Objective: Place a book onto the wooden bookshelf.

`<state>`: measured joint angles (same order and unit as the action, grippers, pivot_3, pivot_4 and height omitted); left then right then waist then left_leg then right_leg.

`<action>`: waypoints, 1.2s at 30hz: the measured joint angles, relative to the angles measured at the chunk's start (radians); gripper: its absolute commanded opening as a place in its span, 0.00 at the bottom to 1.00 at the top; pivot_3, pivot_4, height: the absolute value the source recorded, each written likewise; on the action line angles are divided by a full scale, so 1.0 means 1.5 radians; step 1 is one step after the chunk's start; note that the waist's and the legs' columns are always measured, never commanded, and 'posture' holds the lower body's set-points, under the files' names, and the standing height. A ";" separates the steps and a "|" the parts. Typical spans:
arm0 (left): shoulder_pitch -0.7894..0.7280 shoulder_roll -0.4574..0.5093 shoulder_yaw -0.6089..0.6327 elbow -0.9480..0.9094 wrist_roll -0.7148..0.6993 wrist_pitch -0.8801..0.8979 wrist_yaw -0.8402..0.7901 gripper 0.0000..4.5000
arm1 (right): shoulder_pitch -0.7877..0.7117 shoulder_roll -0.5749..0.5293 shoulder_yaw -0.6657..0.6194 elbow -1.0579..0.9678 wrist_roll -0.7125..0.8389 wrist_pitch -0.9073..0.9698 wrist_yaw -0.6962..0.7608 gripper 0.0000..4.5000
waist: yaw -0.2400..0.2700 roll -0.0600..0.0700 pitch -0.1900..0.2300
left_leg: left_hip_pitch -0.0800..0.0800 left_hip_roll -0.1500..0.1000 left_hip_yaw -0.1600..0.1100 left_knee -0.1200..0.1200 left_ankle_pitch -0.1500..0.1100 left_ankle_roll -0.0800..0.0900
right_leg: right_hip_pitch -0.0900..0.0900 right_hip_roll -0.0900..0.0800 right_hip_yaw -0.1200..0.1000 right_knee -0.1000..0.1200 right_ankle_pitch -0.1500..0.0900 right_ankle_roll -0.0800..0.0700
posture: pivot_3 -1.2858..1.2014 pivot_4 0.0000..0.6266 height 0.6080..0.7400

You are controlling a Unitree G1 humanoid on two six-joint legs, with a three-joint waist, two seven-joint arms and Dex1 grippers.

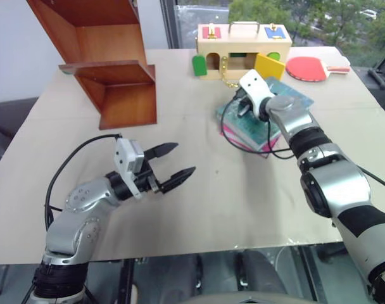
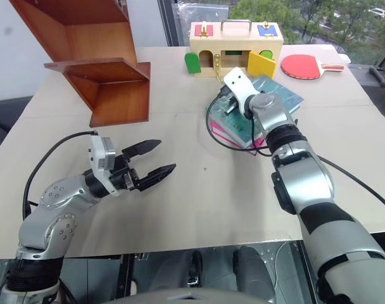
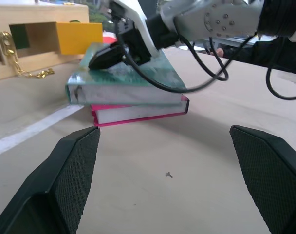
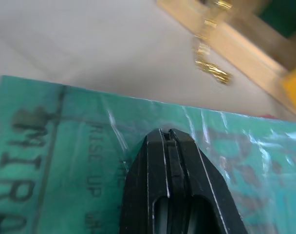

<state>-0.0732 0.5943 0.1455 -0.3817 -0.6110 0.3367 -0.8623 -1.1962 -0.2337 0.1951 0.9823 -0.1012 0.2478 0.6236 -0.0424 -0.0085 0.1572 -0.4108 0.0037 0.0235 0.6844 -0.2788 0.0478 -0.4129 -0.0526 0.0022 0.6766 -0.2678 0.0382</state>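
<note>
I see the right gripper [image 4: 168, 137], fingers pressed together, resting on the teal book [image 1: 287, 95] at centre right; the left gripper [image 1: 173, 161] gapes empty, lower left.

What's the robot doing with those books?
The robot is meant to put the green book on the wooden bookshelf. The book lies on top of a pink book on the table, near a wooden box with coloured doors. The right gripper, shut, rests its tips on the green cover. The left gripper hangs open over the table, holding nothing. The book is not lifted yet.
</note>
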 measured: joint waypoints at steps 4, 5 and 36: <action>-0.001 0.000 0.001 0.000 0.000 0.001 0.004 1.00 | 0.101 -0.034 0.012 -0.186 0.010 0.044 0.077 0.01 | 0.003 0.000 0.000 | 0.000 0.000 -0.001 0.000 0.000 0.000 | 0.000 -0.001 0.000 0.001 0.000 0.000 | 0.52 0.24 1.00; -0.002 0.000 0.001 0.000 0.000 0.001 0.004 1.00 | 0.108 -0.037 0.011 -0.203 0.011 0.052 0.077 0.01 | 0.003 0.000 0.000 | 0.000 0.000 -0.001 0.000 0.000 0.000 | 0.000 -0.001 0.000 0.001 0.000 0.000 | 0.52 0.24 1.00; -0.030 0.004 0.001 0.014 -0.003 0.015 -0.028 1.00 | 0.459 -0.585 -0.049 -0.800 0.131 0.380 0.250 0.01 | 0.016 0.001 0.001 | -0.001 0.000 -0.001 0.000 -0.001 0.001 | 0.001 -0.001 -0.001 -0.004 0.000 0.000 | 0.52 0.24 1.00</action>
<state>-0.1178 0.6009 0.1465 -0.3605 -0.6157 0.3597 -0.9036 -0.5076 -1.1112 0.1223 -0.2178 0.0958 0.8184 0.9986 -0.0183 -0.0070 0.1582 -0.4130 0.0039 0.0217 0.6850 -0.2800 0.0497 -0.4116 -0.0545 0.0004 0.6704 -0.2677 0.0380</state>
